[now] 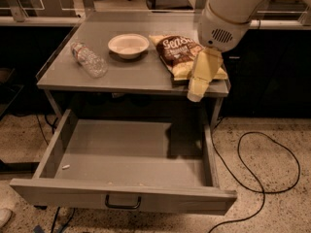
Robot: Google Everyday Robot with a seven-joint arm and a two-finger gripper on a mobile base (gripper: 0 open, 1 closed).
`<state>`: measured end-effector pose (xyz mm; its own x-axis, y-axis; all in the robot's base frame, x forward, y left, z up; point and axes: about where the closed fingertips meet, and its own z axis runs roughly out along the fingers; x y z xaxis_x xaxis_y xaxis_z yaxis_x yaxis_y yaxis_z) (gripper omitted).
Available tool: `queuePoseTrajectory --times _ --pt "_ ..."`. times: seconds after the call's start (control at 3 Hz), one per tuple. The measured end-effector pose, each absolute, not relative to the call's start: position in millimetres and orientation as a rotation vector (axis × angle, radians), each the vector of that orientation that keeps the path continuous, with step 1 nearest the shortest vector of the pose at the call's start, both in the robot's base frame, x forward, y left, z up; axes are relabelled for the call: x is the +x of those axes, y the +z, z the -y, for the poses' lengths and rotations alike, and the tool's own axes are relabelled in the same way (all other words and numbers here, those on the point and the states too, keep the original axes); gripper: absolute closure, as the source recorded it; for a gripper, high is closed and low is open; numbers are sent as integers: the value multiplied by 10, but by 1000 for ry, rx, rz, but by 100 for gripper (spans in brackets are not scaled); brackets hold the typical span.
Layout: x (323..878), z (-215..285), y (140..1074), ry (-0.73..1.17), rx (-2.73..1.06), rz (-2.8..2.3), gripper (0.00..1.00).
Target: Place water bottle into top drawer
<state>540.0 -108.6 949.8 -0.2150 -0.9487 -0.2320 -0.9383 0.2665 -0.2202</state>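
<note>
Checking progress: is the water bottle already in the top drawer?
No, the water bottle lies on the table beside the white bowl; the hand hangs near the chip bag.

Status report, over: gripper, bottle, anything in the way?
Gripper over table's right front edge. Water bottle lying at table's left, untouched. Top drawer open. Bowl, chip bag between them.

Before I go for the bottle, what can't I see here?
All camera view:
- Gripper, over the table's front right corner, covers part of the chip bag.
- Top drawer: back shadowed under the tabletop.
- White speck in the drawer: too small to identify.
- Arm: cut off by the top edge.
</note>
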Motion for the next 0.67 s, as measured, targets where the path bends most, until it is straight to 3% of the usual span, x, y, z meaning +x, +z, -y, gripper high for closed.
queuePoseTrajectory --times 0.33,0.67 --pt "5861 493 9982 47 -1629 -2118 0" --pt "5889 451 10001 50 -1628 -2108 0"
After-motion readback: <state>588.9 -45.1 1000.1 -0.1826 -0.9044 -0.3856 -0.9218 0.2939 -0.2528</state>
